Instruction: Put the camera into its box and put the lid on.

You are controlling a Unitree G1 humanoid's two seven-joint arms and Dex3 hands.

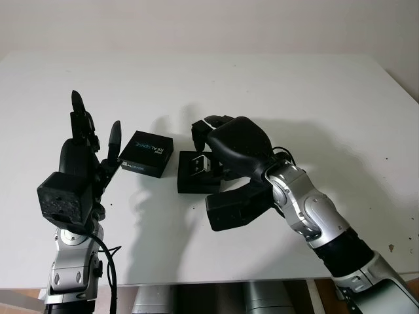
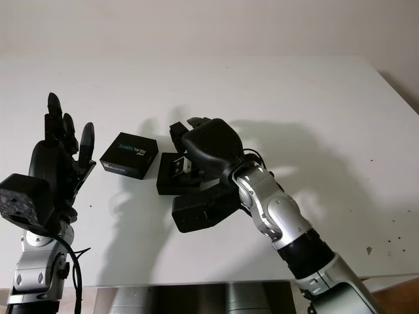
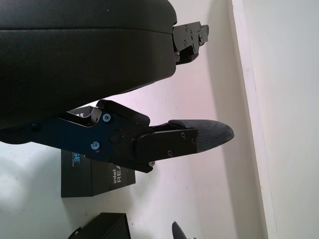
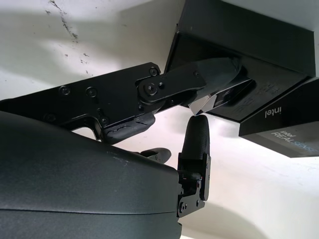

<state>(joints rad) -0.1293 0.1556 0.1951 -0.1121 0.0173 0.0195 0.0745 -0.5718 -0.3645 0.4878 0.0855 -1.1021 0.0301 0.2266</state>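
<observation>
Box: I see the open black box (image 1: 196, 175) at table centre, with the silver camera (image 1: 200, 164) held just above it.
Lid: the lid (image 1: 147, 154) lies flat just beside the box at its 9 o'clock, printed "intel REALSENSE".
Right hand: my right hand (image 1: 213, 140) hangs over the box, fingers curled narrow around the camera.
Left hand: my left hand (image 1: 88, 147) is raised at the lid's 9 o'clock, open, holding nothing.
Room: the white table (image 1: 314, 98) runs bare toward 12 and 3 o'clock; its near edge is close at 6 o'clock.

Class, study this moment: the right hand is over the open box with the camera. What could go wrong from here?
1. The right hand holds the silver camera over the open black box; released tilted, it may catch on the rim.
2. The Intel RealSense lid lies close beside the box, so the withdrawing hand might knock it.
3. The left hand is open, steadying nothing.
</observation>
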